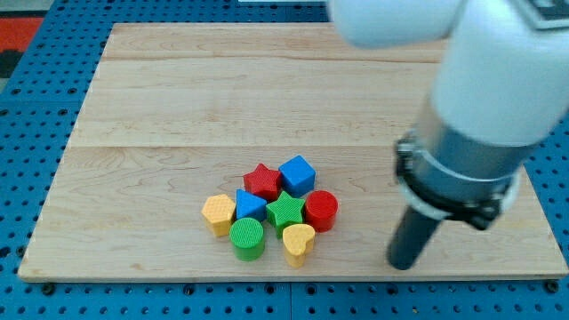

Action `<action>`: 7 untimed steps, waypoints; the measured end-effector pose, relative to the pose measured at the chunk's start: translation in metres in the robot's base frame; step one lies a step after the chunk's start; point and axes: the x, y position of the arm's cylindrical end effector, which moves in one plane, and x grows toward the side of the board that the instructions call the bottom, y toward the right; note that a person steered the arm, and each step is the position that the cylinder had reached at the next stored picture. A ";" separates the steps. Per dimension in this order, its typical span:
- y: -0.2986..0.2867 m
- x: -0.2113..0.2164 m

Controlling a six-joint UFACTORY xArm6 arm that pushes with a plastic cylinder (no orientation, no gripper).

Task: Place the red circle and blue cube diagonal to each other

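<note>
The red circle [321,211] sits at the right side of a tight cluster of blocks near the board's bottom middle. The blue cube [297,175] is just above and left of it, touching or nearly touching. My tip [402,265] rests on the board to the right of and below the red circle, apart from every block.
The cluster also holds a red star [261,181], a green star [284,212], a blue triangle [250,206], a yellow hexagon [218,213], a green circle [247,238] and a yellow heart [299,243]. The wooden board [178,107] lies on a blue pegboard. The board's bottom edge is close below my tip.
</note>
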 end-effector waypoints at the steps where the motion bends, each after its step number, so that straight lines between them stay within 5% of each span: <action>1: -0.029 -0.017; 4: -0.075 -0.119; 5: -0.051 -0.168; 7: -0.014 -0.146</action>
